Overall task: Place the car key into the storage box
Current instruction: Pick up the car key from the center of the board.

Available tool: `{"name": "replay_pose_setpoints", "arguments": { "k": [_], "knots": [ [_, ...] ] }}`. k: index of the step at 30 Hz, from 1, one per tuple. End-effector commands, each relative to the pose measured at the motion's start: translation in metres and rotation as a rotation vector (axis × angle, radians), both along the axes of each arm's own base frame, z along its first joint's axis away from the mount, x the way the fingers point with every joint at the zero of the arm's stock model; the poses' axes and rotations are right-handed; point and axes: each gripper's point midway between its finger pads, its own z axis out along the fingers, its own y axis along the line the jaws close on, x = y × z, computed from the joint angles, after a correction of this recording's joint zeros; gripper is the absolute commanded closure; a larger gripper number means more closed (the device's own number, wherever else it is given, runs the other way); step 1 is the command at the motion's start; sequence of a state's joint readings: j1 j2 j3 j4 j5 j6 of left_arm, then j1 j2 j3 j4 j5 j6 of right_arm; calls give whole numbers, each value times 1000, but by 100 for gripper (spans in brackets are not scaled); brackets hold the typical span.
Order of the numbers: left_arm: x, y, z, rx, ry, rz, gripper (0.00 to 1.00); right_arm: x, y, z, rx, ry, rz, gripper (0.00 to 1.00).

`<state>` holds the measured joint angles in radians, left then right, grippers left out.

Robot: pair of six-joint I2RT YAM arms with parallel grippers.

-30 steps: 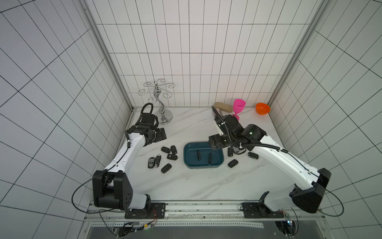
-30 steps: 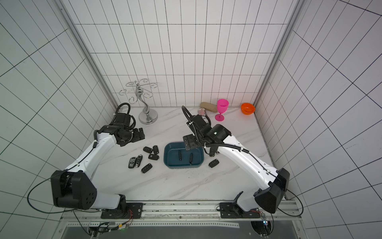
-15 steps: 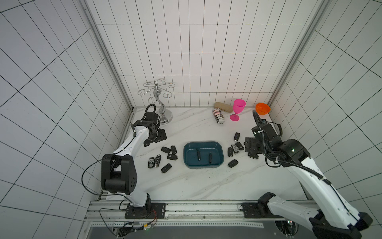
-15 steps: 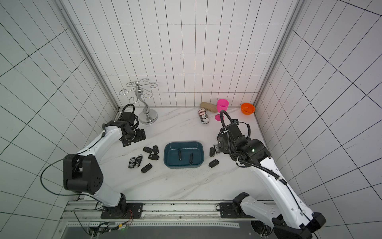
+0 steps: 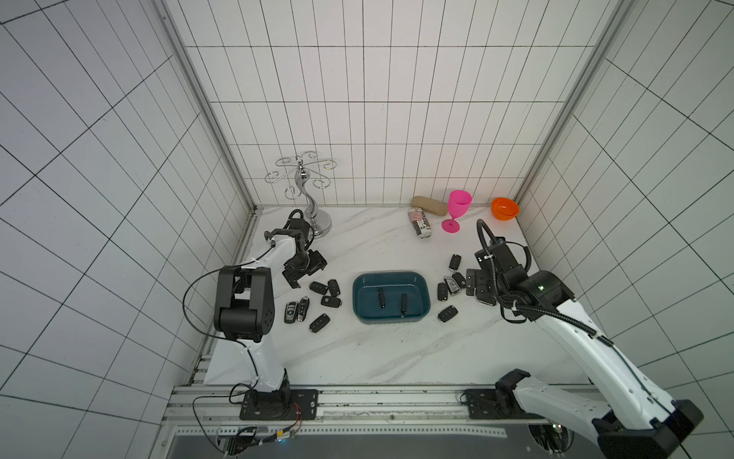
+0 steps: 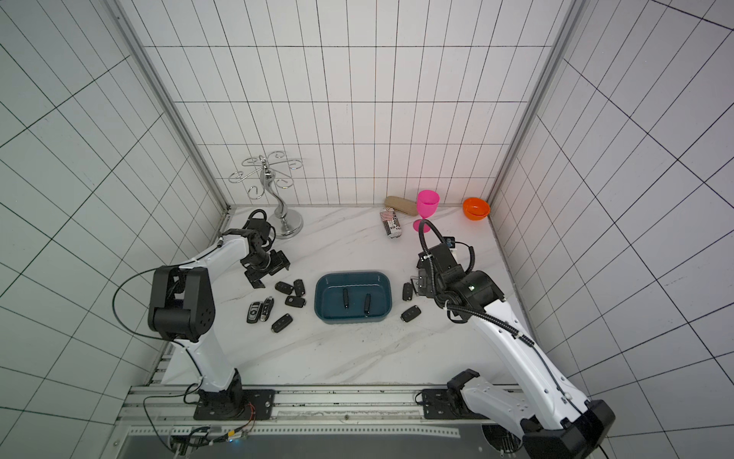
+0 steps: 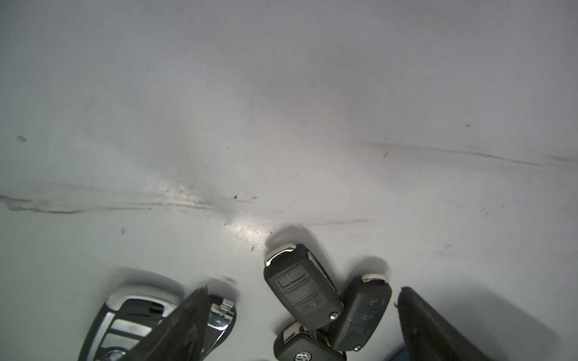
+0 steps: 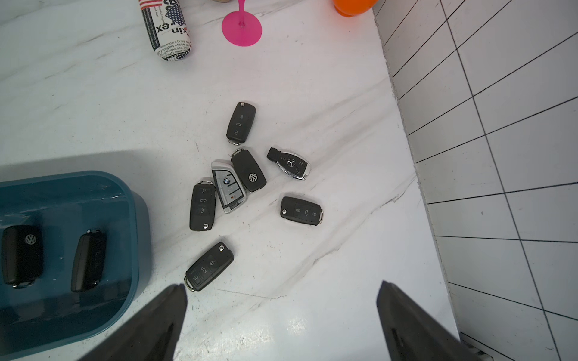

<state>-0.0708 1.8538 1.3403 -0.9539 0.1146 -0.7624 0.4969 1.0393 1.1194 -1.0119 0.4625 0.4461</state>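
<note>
Both pincers gape wide, holding nothing. The left gripper (image 5: 305,272) hangs by the cluster (image 7: 302,287) beside the box (image 5: 389,319), the right gripper (image 8: 282,286) near keys (image 8: 237,178) on the box's other side. Two keys lie inside. Danger: the cluster's keys touch, so a pinch may grab two or skid one away.

Fifteen car keys (image 8: 202,206): two in the one storage box (image 5: 391,275), six left, seven right. One each: goblet (image 5: 459,202), bowl (image 5: 505,208), rack (image 5: 321,229), printed case (image 5: 420,224), tan case (image 5: 429,206).

In a top view the right arm (image 6: 468,292) hides keys beside the storage box (image 6: 351,318); a finger (image 7: 178,328) of the left tool (image 7: 301,292) covers a silver-trimmed key (image 7: 128,315), cropped by the frame.
</note>
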Motion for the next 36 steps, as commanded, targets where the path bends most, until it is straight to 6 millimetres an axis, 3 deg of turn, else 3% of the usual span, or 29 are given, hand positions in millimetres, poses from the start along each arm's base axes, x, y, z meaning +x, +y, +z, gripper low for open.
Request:
{"name": "replay_pose_setpoints", "arguments": {
  "k": [1,8,15,26,28,33,35,36],
  "knots": [
    [6,-8,-2,-61,7,137,8,1,0,-10,32,-10,-26,1],
    [4,-9,-10,-52,53,218,8,1,-1,-27,16,22,-27,1],
    [-2,-7,-28,-43,97,265,11,0,0,-31,36,22,-27,0],
    [-6,-14,-51,-39,141,256,24,-7,-4,-41,55,22,-25,0],
    [-9,-15,-54,-36,150,256,29,-7,-4,-42,59,21,-23,0],
    [-17,-16,-61,-39,166,248,50,-8,-5,-42,58,24,-22,0],
    [-19,-15,-62,-38,175,243,75,-7,-6,-43,57,25,-25,0],
    [-20,-15,-63,-40,180,243,82,-7,-5,-43,58,26,-24,0]
  ]
}}
